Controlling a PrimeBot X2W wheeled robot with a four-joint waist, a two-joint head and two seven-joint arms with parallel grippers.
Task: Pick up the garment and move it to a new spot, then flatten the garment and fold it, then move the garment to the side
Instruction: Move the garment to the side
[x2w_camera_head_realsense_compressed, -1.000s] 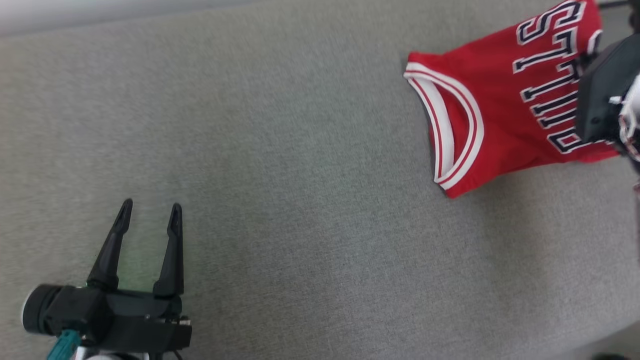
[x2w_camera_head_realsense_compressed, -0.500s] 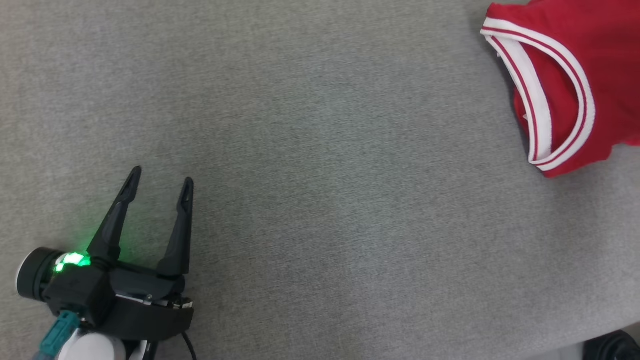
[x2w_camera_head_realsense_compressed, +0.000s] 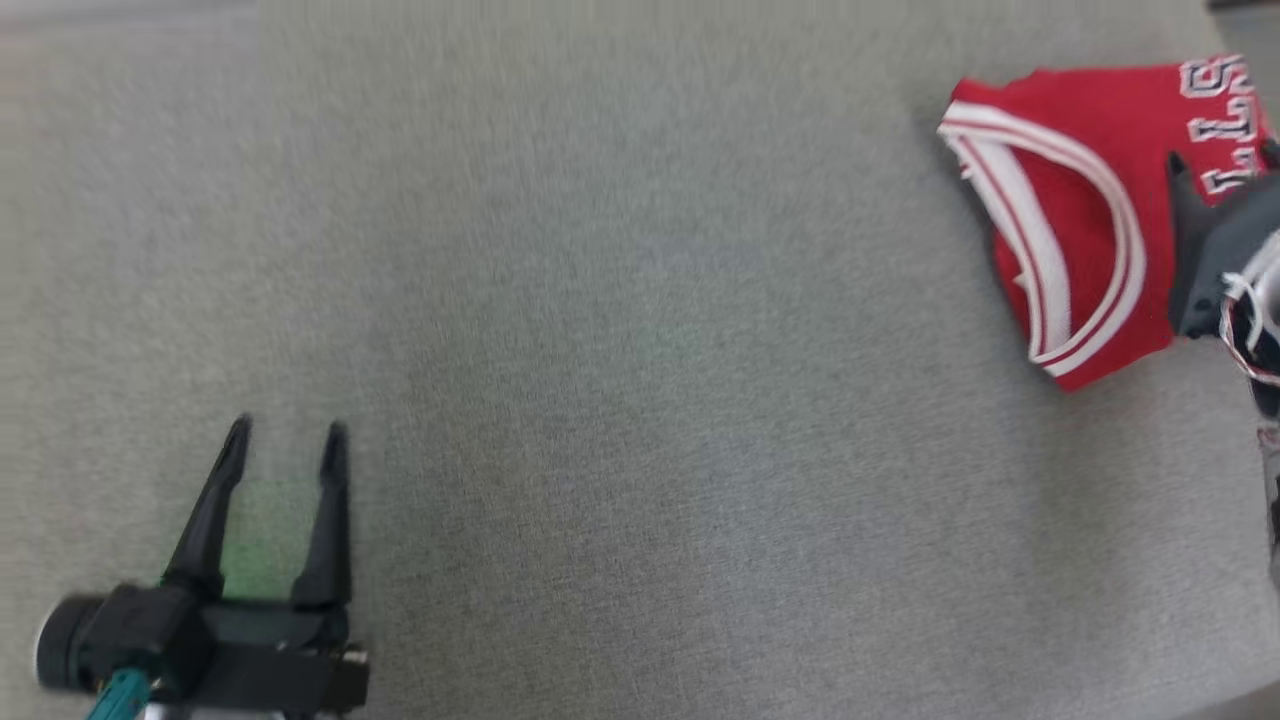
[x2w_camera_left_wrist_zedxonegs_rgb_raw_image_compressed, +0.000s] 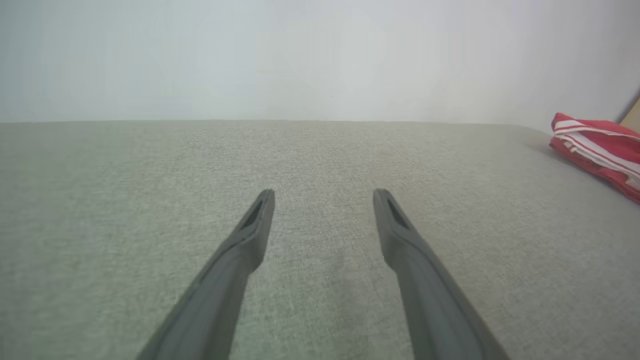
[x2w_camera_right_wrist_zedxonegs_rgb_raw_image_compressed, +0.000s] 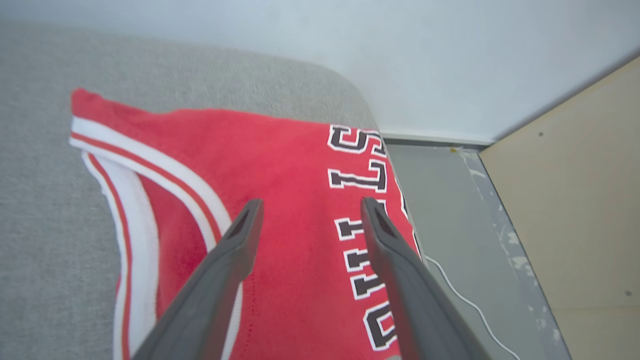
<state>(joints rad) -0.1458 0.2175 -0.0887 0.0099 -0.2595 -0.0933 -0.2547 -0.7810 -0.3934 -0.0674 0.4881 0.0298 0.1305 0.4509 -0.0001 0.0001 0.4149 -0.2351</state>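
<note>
While garment (x2w_camera_head_realsense_compressed: 1085, 240) lies on grey surface (x2w_camera_head_realsense_compressed: 640, 400), left pincer (x2w_camera_head_realsense_compressed: 288, 425) wide, right pincer (x2w_camera_right_wrist_zedxonegs_rgb_raw_image_compressed: 311, 201) wide over it.

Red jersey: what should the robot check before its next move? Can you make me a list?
1. Right gripper open, fingers apart above the red jersey: ok.
2. Nothing caught between its fingers: ok.
3. Left gripper open and empty over the grey surface: ok.
4. Jersey folded, lying at the side on the robot's right: ok.
5. Jersey wholly on the surface, not hanging over its edge: cannot tell.
</note>
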